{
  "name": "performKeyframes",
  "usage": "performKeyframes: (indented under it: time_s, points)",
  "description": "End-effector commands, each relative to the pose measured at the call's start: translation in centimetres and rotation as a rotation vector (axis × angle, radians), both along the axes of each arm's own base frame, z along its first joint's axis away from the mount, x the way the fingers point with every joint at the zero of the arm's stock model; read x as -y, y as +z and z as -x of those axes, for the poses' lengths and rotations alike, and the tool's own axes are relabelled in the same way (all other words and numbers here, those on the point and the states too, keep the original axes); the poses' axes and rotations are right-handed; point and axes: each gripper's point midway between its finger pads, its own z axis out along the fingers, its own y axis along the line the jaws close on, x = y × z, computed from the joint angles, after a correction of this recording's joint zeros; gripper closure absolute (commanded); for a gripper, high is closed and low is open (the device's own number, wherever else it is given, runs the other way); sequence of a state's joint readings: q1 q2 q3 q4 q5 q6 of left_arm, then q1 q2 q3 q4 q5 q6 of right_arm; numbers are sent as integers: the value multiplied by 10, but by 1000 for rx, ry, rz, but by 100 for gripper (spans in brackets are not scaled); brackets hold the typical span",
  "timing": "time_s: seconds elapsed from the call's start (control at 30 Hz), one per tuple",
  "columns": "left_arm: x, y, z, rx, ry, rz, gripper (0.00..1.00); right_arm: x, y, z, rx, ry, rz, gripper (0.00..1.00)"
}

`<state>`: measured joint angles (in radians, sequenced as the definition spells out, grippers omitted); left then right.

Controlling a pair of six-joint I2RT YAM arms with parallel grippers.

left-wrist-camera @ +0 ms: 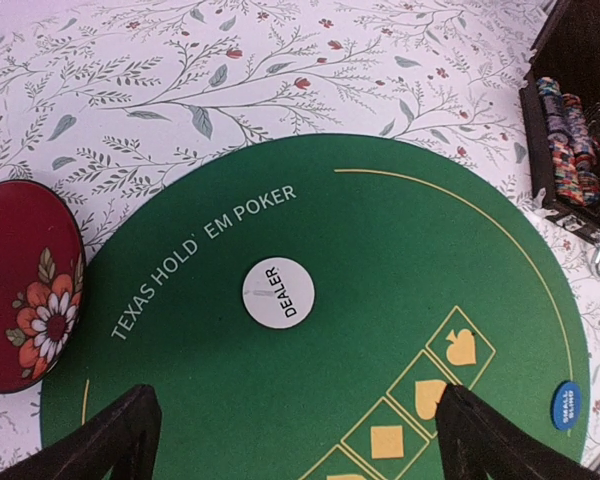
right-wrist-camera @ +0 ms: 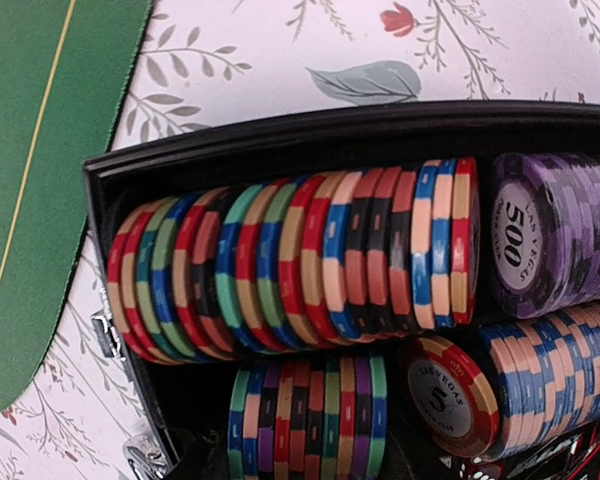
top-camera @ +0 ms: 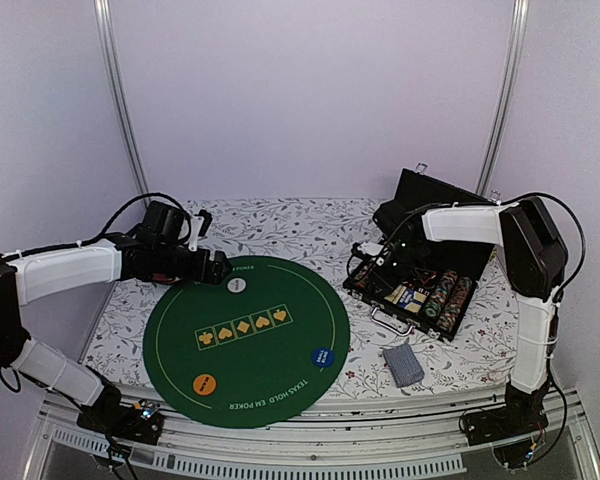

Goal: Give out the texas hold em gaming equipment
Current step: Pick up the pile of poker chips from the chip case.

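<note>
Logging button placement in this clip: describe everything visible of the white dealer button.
The dealer button is a small, flat white disc, plastic-looking, printed DEALER in black. It lies flat on the green felt mat, beside the TEXAS HOLD'EM POKER lettering near the mat's far edge. Only the mat touches it; the open left gripper hangs above, clear of it.

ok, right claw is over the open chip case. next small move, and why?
Probably finish closing the right claw on the short mixed-colour chip row and lift. The case lies open beneath it and that row is already between its fingers, while the green mat carries only the dealer button, the blue button and the orange button, no chips.
</note>
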<state>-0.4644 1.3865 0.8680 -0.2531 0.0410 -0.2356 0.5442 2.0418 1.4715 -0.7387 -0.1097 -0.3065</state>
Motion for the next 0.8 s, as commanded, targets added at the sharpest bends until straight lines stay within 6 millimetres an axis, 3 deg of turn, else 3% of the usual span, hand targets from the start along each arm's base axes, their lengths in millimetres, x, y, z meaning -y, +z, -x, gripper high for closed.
performKeyframes:
  time_s: [0.0, 0.07, 0.2, 0.37, 0.5, 0.6, 0.67, 0.77]
  points:
    - [2, 7, -3, 13, -10, -3, 2, -4, -15, 2, -23, -6, 9, 63]
    - [2, 9, -3, 17, -12, -1, 2, -5, -13, -1, -18, -13, 3, 70]
    - [2, 12, -3, 26, -16, 2, 2, -9, 4, -5, 1, -29, -18, 95]
    - [8, 25, -1, 58, -41, 36, 2, -9, 55, -10, 67, -87, -71, 97]
    - [19, 59, 7, 177, -101, 81, 2, -11, 106, -10, 103, -156, -146, 98]
    - [40, 98, 23, 349, -203, 102, 4, -28, 147, -1, 84, -158, -292, 98]
    - [60, 121, 41, 478, -296, 87, 6, -53, 175, 16, 7, -121, -466, 98]
    - [98, 140, 75, 655, -468, -3, 6, -86, 202, 43, -94, -69, -649, 98]
